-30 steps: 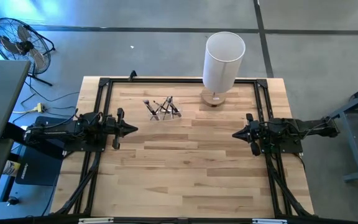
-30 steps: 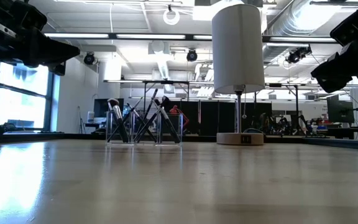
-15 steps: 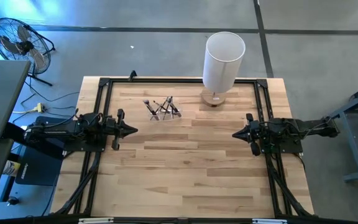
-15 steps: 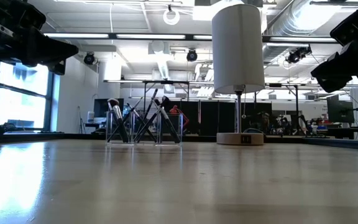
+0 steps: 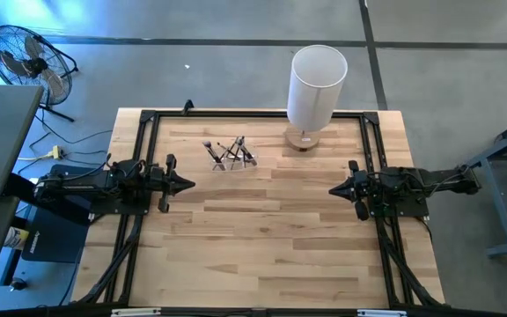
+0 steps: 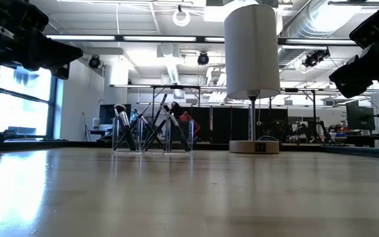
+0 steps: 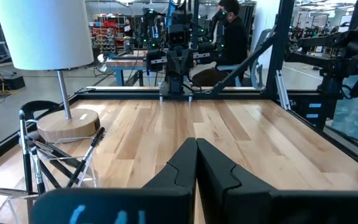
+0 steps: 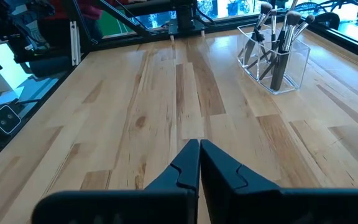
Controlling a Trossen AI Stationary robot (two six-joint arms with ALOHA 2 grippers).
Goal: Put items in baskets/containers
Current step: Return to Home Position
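Note:
Several thin dark brushes [image 5: 230, 152] stand leaning inside a small clear plastic holder [image 8: 278, 65] at the table's far middle, left of the white cylinder. In the low view the brushes [image 6: 151, 125] lean crossed, bristle heads up. My left gripper [image 5: 190, 183] hovers shut near the table's left edge, pointing right, short of the holder [image 7: 48, 168]. My right gripper [image 5: 331, 190] hovers shut near the right edge, pointing left. Neither touches anything.
A tall white cylinder [image 5: 316, 86] on a round wooden base [image 5: 302, 139] stands at the far edge, right of the holder. A black frame [image 5: 236, 114] runs along the table's edges. Bare wood [image 5: 262, 238] lies between the arms. A fan [image 5: 23, 55] stands on the floor, far left.

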